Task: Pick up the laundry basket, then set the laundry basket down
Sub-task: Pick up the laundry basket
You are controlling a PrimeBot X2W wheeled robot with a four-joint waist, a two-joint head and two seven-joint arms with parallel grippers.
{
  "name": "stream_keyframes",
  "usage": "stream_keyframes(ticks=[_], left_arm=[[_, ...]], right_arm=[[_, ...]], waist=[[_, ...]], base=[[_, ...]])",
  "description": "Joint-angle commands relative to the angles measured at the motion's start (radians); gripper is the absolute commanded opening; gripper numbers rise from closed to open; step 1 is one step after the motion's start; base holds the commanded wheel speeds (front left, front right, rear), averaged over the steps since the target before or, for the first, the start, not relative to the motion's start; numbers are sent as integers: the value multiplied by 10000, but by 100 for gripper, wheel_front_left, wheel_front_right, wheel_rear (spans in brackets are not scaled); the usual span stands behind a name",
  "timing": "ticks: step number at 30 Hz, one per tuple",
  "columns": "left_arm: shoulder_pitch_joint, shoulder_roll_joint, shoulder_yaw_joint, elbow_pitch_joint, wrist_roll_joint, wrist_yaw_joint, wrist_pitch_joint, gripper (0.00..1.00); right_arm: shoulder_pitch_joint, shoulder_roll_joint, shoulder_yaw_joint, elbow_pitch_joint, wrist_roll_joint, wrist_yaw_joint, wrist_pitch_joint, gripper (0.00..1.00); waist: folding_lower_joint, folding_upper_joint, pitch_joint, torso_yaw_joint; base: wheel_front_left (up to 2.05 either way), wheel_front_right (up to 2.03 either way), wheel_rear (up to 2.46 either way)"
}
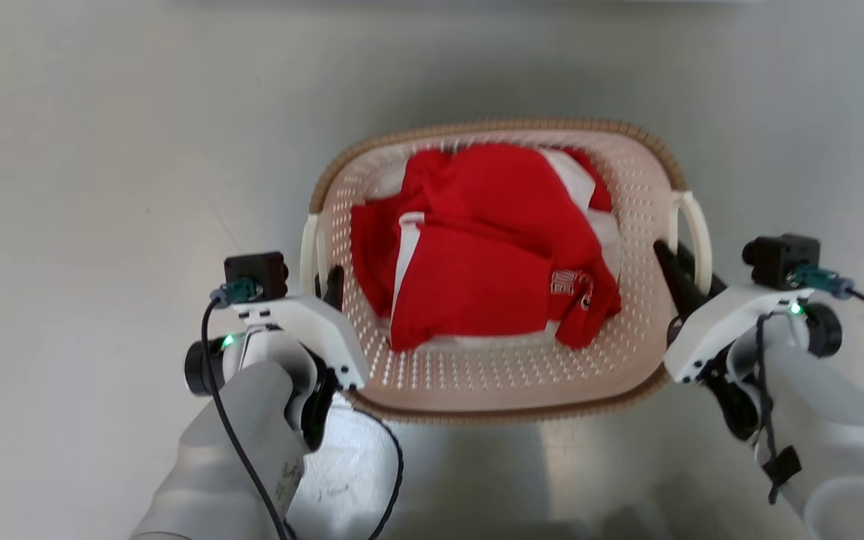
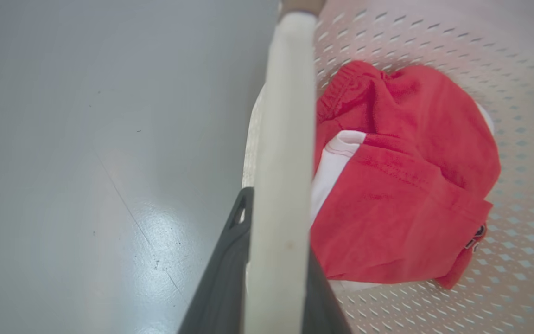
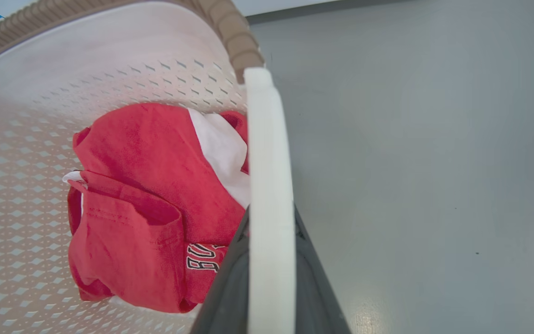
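On the basket (image 1: 492, 375), my left hand (image 1: 327, 286) grips the left handle (image 1: 309, 247), my right hand (image 1: 676, 262) the right handle (image 1: 698, 232). It looks stiff and light (only red clothes (image 1: 477, 255) inside), so I'd lift both sides evenly.

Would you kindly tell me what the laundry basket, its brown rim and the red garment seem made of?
The laundry basket: matte moulded plastic, evenly perforated. Its brown rim: probably plastic too, ribbed like weave. The red garment: soft cotton-like knit, creased, stitched hems.

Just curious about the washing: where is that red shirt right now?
In the head view, the red shirt lies crumpled in the middle of the laundry basket, between its left handle and right handle.
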State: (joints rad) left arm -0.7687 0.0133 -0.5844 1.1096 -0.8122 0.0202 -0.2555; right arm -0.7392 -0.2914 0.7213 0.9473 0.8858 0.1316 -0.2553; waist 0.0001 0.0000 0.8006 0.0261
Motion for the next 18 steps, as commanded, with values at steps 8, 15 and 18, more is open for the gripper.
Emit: stream_keyframes(ticks=[8, 15, 18], left_arm=[[510, 369, -473, 1022, -702, -499, 120, 0], [958, 369, -812, 1504, -1028, -765, 794, 0], [1174, 369, -870, 1632, -1100, -842, 1090, 0]], right_arm=[[737, 280, 1132, 837, 1260, -9, 225, 0], [922, 550, 1950, 1191, 1915, -9, 756, 0], [981, 631, 2243, 1303, 2171, -9, 1114, 0]], waist=[[0, 0, -2266, -475], [0, 0, -4061, -788], [0, 0, -4742, -897]], base=[[0, 0, 0], [0, 0, 0], [0, 0, 0]])
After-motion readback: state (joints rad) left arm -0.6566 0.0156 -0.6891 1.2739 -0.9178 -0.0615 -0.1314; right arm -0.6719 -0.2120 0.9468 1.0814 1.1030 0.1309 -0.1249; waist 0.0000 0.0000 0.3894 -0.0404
